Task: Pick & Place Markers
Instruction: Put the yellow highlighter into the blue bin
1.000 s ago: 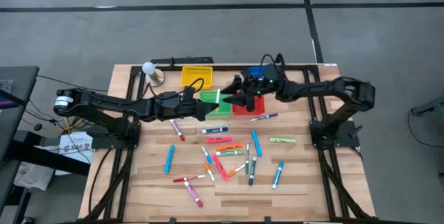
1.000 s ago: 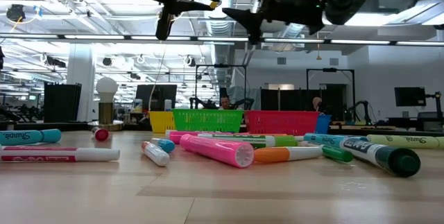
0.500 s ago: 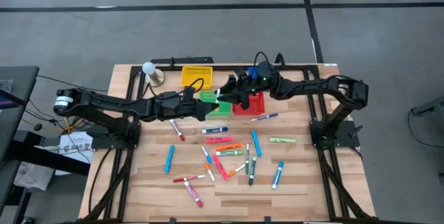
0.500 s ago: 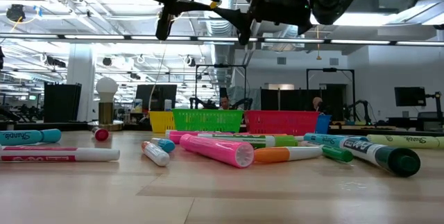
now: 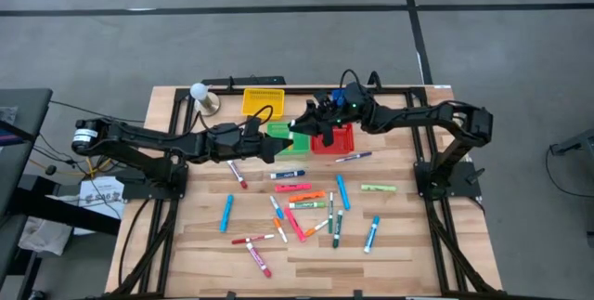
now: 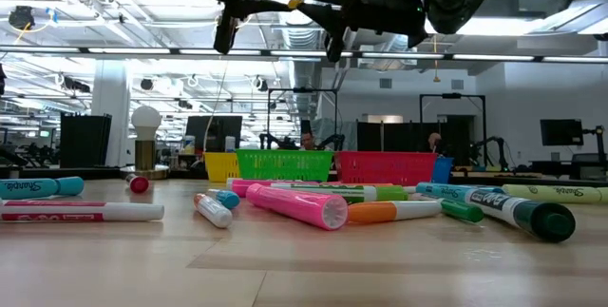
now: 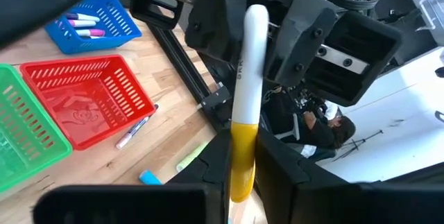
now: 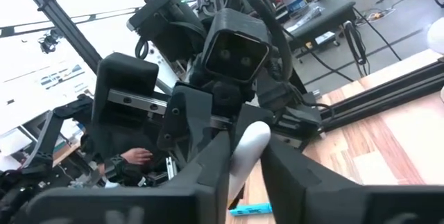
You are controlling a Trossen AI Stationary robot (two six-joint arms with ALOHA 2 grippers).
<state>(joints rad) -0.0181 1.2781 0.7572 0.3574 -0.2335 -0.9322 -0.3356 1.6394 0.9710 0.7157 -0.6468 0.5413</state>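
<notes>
One marker, white-bodied with a yellow cap, hangs in the air between my two grippers, above the green basket and the red basket. My left gripper is shut on its yellow end. My right gripper faces it from the table's right and is shut on the white end. In the low view the marker is roughly level, high above the table. Several other markers lie loose on the wooden table's middle and near part. My left gripper pinches the marker's yellow cap end between its two fingers, coming roughly level from the table's left, across the marker. The marker sticks out beyond the fingertips, clear of everything below. My right gripper pinches the white rounded end between its two fingers, coming level from the table's right, across the marker. Only that end shows between them.
A yellow basket stands at the far edge. A blue basket beyond the red one holds a few markers. A white ball-topped object stands at the far left. Black frame rails run along the table's left and right sides.
My right gripper has moved toward the table's left, up to the left gripper, and its open fingers have shut on the marker's white end. The left gripper and the marker have kept still.
</notes>
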